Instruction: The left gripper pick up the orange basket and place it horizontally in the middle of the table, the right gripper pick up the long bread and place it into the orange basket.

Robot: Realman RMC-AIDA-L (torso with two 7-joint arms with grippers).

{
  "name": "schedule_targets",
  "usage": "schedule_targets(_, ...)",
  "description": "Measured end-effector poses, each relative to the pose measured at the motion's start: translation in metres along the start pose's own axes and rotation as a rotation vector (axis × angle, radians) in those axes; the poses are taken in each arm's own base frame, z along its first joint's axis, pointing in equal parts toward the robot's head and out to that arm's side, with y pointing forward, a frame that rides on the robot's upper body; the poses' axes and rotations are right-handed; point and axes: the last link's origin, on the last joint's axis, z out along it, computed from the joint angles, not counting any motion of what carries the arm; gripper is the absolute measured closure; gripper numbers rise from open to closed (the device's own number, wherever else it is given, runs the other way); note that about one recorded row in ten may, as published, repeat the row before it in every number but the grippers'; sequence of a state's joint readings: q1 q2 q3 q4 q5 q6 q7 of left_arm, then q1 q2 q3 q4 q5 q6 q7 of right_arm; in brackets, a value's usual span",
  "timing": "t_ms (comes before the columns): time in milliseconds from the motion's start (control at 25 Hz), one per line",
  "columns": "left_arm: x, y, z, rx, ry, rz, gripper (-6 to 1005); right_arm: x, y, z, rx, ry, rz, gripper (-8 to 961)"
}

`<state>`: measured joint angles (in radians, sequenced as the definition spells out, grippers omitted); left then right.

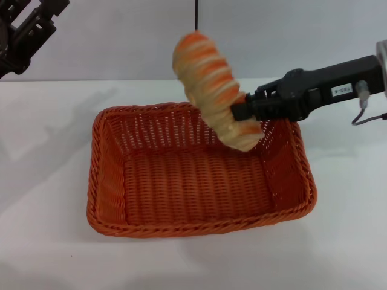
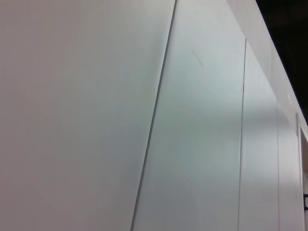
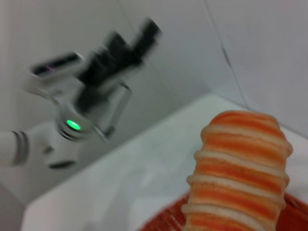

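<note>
— Above the far right corner of the orange basket (image 1: 199,181), what does the right gripper (image 1: 242,112) have?

— Its fingers are clamped on the long bread (image 1: 214,90) near the loaf's lower end. The loaf hangs in the air, steeply tilted, its upper end leaning away toward the back and the robot's left, its lower end just over the basket's rim on the right.

— So which way is the drop?

— Straight down, into the basket's right side. The basket's floor lies below the loaf, and the basket sits lengthwise across the middle of the table (image 1: 338,241), so the bread's long axis should probably be levelled to match it.

— And the left gripper (image 1: 27,30)?

— Raised at the far left, well clear of the basket. Its fingers are partly open; its wrist view shows only wall panels.
</note>
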<state>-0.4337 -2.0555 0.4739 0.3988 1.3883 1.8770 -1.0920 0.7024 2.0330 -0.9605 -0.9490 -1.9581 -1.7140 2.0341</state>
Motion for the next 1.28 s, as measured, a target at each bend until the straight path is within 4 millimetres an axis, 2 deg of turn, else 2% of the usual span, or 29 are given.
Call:
schedule_targets(240,0.000,0.000,0.001,0.000,-0.001,0.001,354,0.003,-0.002,0.004,0.014,0.021,0.007,770)
schedule_targets(320,0.000,0.000,0.000,0.002,-0.001,0.001,354,0.004,-0.002,0.004,0.014,0.021,0.010,549)
schedule_targets(520,-0.001,0.000,-0.001,0.006,0.000,-0.002,355,0.006,-0.002,0.002,0.014,0.018,0.013,339)
schedule_targets(800,-0.002,0.001,-0.001,0.009,0.001,-0.001,356,0.006,0.005,-0.011,0.037,-0.068,-0.049,129)
schedule_targets(960,-0.001,0.000,-0.003,0.017,0.007,0.003,356,0.015,0.016,-0.030,0.057,-0.225,-0.154,120)
schedule_targets(1080,0.000,-0.001,-0.005,0.031,0.019,0.010,357,0.028,0.016,-0.057,0.120,-0.414,-0.221,119)
schedule_targets(1280,0.003,-0.002,-0.008,0.054,0.036,0.024,357,0.075,0.010,-0.103,0.353,-0.707,-0.341,121)
